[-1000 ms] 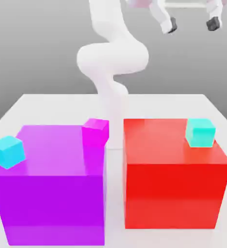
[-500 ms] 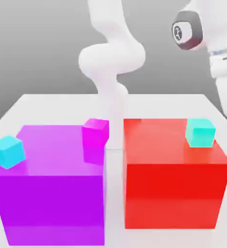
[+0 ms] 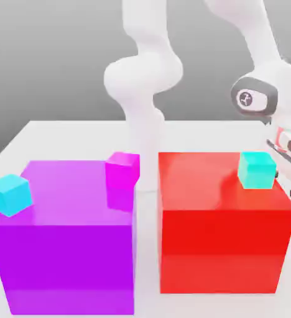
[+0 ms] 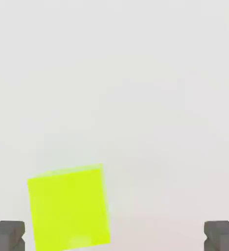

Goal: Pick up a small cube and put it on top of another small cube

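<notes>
Grey backdrop, white worktop (image 3: pixel 61 133) carrying two big glossy blocks: purple block (image 3: pixel 64 239) lower left of the exterior frame, red block (image 3: pixel 226 230) lower right, narrow gap between them. Cyan cube (image 3: pixel 10 194) sits on the purple block's left edge, magenta cube (image 3: pixel 122 169) at its back right corner; a second cyan cube (image 3: pixel 257 169) sits near the red block's back right corner. White arm (image 3: pixel 142 81) rises behind the gap at centre, loops out of the top of the frame and comes back down at the right edge; the wrist sits low at right, just behind and beside the red block, partly cut off by the frame edge and partly hidden behind the block. Hand view: pincer (image 4: pixel 114 235) spread wide, holding nothing, grey fingertips (image 4: pixel 7 234) cut off at the two lower corners. Lime small cube (image 4: pixel 69 208) lies on bare white worktop in the lower left of that frame, between the fingers but close to one of them, slightly rotated; whether it touches that finger is unclear.
</notes>
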